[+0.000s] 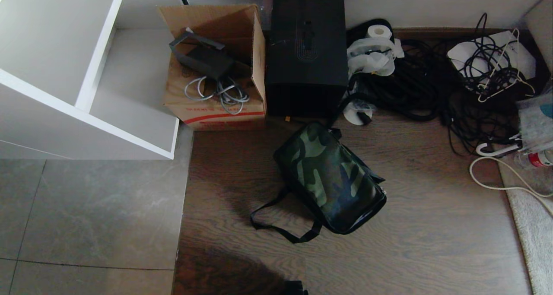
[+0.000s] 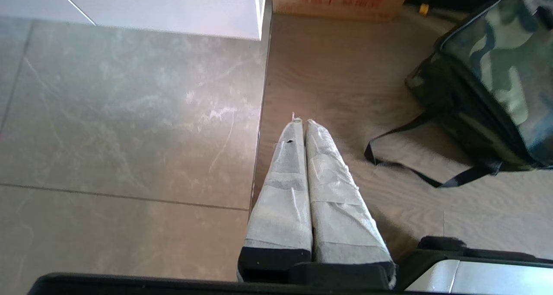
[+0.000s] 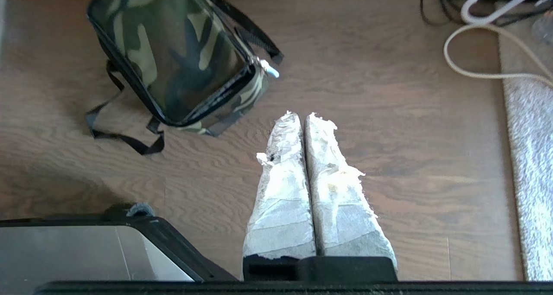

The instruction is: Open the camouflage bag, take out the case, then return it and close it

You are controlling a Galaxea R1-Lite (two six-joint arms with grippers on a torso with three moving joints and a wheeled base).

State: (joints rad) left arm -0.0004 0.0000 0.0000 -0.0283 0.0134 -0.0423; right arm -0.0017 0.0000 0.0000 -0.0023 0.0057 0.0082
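The job looks finished: left claw (image 2: 301, 122) hangs pressed together over the floor's tile-wood seam, the camouflage bag (image 1: 330, 176) lies zipped on the wooden floor, case unseen, and right claw (image 3: 301, 115) hangs pinched together beside it.

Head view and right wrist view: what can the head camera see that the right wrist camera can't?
Only the head view shows the tall black box, the white shelf and the toilet roll. Only the right wrist view shows the right claw, shut above the floor, and the bag's pale blue zipper loop. Both show the closed camouflage bag on the wooden floor and its black strap.
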